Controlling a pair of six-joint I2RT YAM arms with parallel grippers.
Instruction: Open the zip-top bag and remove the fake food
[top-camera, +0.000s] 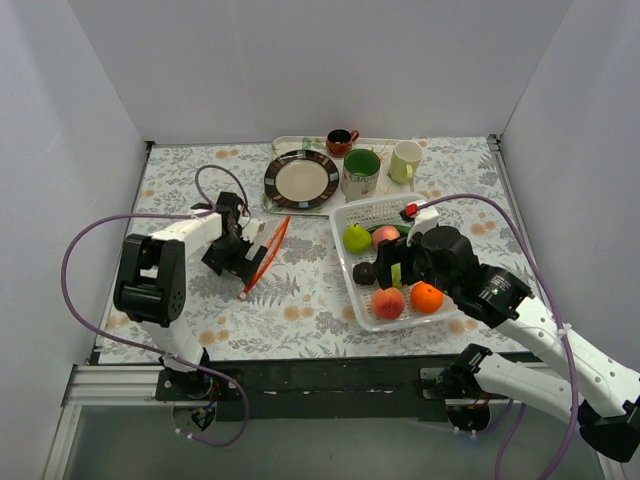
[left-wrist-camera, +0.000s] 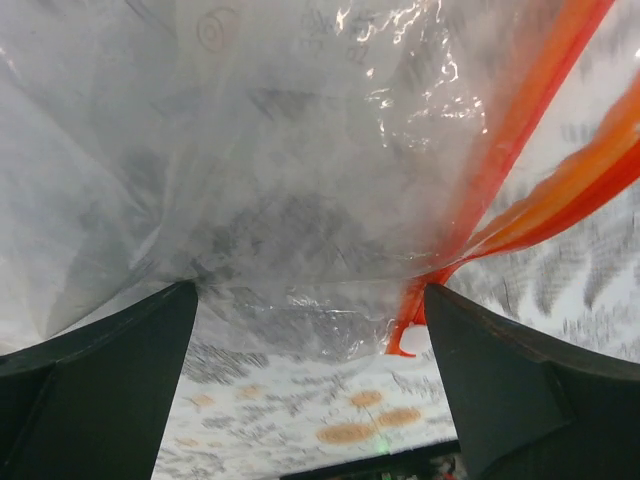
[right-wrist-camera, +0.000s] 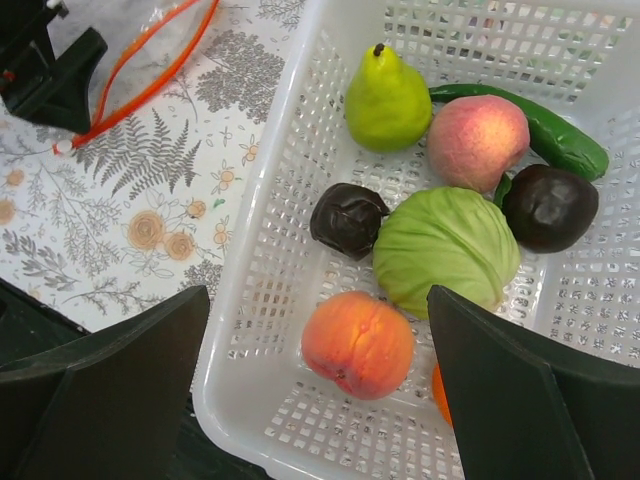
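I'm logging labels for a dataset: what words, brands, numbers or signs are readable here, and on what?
No text can be read anywhere.
zip-top bag: a faint round mark and faint print, seen in the left wrist view, too blurred to read.
green mug, cream mug, plate: no lettering shows.

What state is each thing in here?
Clear crinkly zip-top bag with orange zip strip: unzipped, no food seen inside.
Glossy plastic fake food: lying in the white lattice basket.
Left gripper: fingers open, bag right before them.
Right gripper: fingers open, empty, above the basket.
Three mugs at the back: upright.
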